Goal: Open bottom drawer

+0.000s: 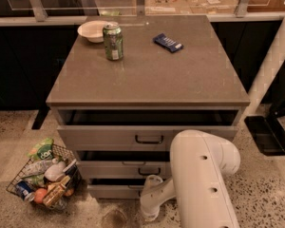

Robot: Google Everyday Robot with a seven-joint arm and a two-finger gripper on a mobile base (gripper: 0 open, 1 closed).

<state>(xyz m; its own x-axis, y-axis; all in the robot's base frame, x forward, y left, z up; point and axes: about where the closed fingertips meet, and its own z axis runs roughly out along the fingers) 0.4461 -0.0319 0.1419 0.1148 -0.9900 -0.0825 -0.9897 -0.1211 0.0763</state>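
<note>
The grey cabinet (147,75) has three drawer fronts, each standing out a little from the frame. The bottom drawer (113,191) is the lowest and narrowest strip, just above the floor, with a dark gap over it. My white arm (204,175) comes in from the lower right and bends down to it. The gripper (150,190) is at the arm's end, at the middle of the bottom drawer's front, where it hides that drawer's handle. The middle drawer's dark handle (149,171) shows just above it.
On the cabinet top stand a white bowl (92,31), a green can (113,42) and a blue packet (168,42). A wire basket (42,179) of groceries sits on the floor at the left. At the right are a white post (274,61) and a black base (266,134).
</note>
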